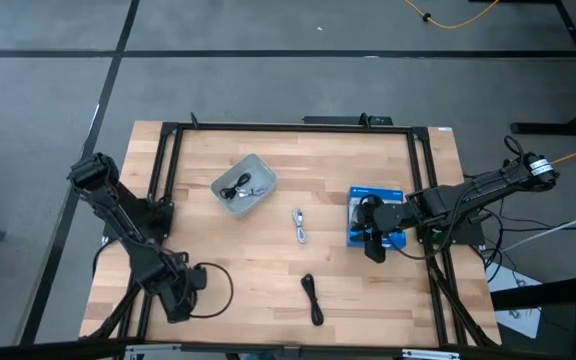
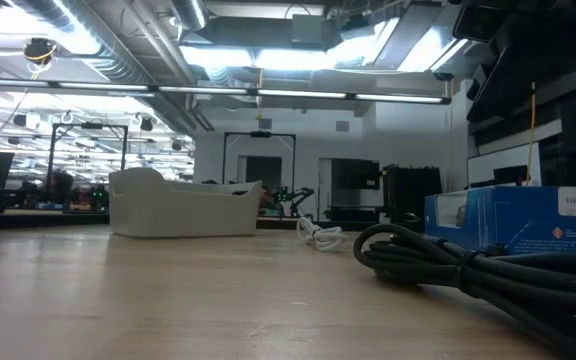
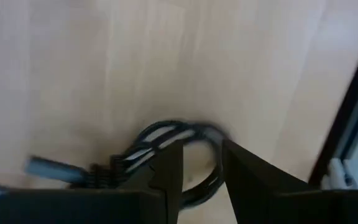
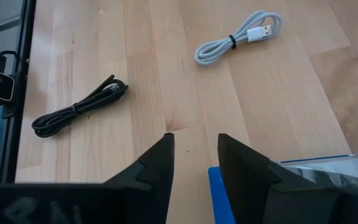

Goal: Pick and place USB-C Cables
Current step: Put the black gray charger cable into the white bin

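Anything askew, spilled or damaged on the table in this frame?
Nothing stands out. The tray sits upright holding cables, a white cable and a black cable lie neatly coiled on the wood, and the blue box lies flat under the right gripper.

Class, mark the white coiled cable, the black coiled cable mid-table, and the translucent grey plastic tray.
white coiled cable (image 4: 238, 38), right wrist view, middle of bundle
black coiled cable (image 4: 79, 107), right wrist view, middle
translucent grey plastic tray (image 1: 258, 163), high view, rim
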`<move>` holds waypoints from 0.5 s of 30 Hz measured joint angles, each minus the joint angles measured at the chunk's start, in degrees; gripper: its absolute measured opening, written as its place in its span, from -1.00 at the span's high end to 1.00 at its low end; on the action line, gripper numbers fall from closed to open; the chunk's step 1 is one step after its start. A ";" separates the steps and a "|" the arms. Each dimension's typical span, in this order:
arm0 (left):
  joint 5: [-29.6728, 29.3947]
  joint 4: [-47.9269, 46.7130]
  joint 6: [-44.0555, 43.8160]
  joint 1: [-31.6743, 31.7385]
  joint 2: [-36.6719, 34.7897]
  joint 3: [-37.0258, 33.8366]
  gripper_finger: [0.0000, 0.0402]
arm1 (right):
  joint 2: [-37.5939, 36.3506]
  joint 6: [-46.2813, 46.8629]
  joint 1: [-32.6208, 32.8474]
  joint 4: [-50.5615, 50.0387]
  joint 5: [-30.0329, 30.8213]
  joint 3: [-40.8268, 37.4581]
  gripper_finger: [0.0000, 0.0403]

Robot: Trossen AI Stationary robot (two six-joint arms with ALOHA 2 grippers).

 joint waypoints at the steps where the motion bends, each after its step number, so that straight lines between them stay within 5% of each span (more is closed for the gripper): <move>1: 0.01 0.16 -0.91 -0.27 0.00 0.00 0.49 | 0.00 0.00 0.00 0.00 0.00 0.00 0.37; 15: -6.69 -1.92 -3.09 -1.41 -0.74 0.00 0.49 | 0.00 -0.02 0.02 0.02 0.00 0.00 0.37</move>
